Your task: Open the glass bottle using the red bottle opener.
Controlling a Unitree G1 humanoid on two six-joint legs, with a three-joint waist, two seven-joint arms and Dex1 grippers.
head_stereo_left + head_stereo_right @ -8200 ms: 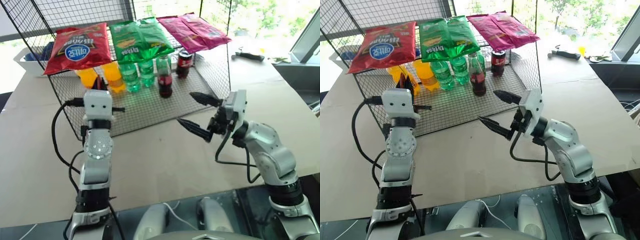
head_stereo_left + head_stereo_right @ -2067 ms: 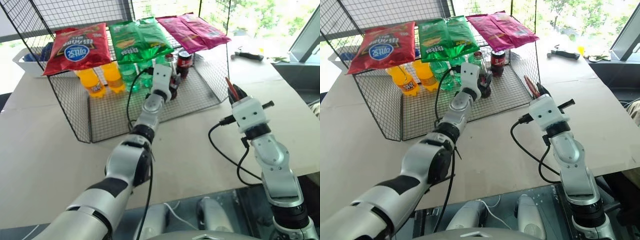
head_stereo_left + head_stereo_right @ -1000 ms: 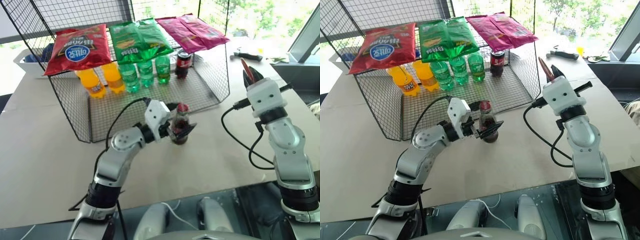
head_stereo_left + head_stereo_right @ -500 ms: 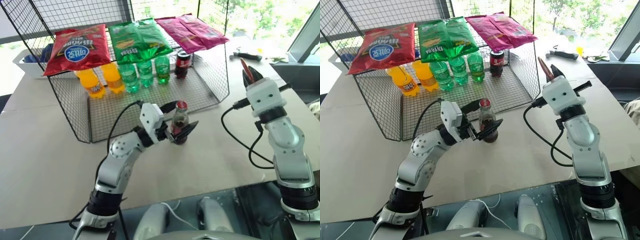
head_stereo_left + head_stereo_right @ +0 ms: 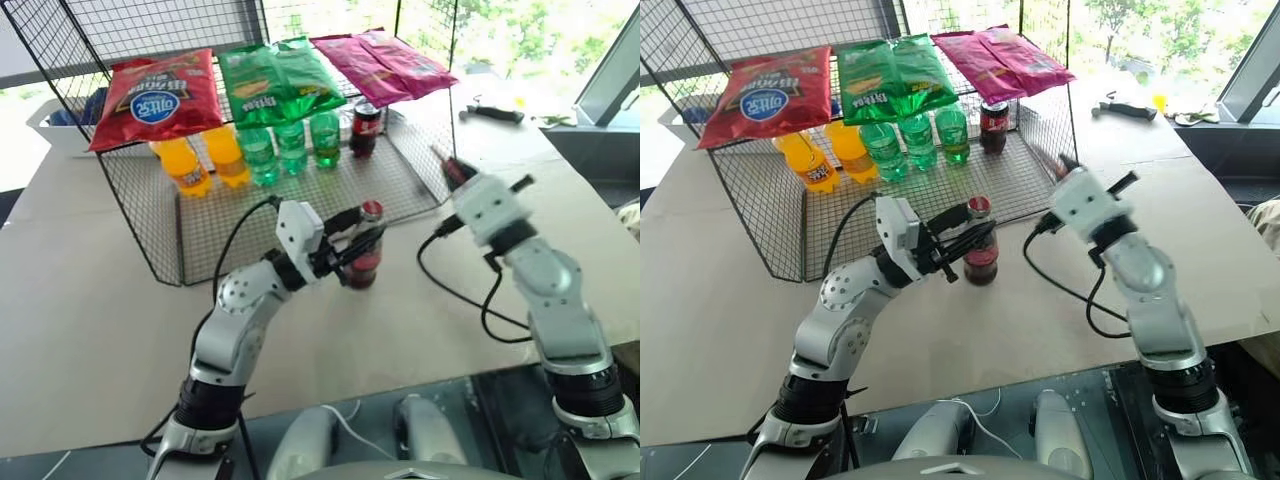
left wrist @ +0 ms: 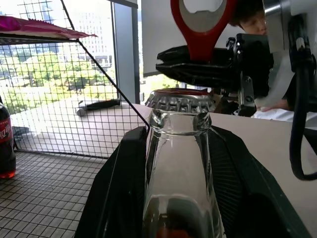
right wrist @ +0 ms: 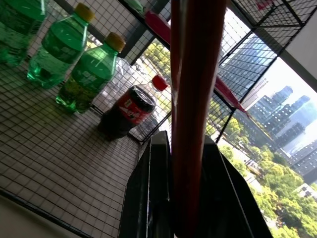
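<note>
Left eye view: near the middle of the frame the glass bottle (image 5: 365,255) stands on the table (image 5: 90,300) just in front of the wire rack (image 5: 300,190), its neck clenched between the left gripper's (image 5: 362,237) black fingers. Right of centre, the right gripper (image 5: 447,172) is clamped on the red bottle opener (image 6: 200,20). In the left wrist view the opener's ring head is still well beyond the bottle's red cap (image 6: 181,99).

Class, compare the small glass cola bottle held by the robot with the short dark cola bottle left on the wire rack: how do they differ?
The small glass cola bottle stands on the table; the short dark cola bottle stands on the wire rack. The glass one sits between the left gripper fingers; the rack one stands free. Both hold dark drink, with red caps and labels.
</note>
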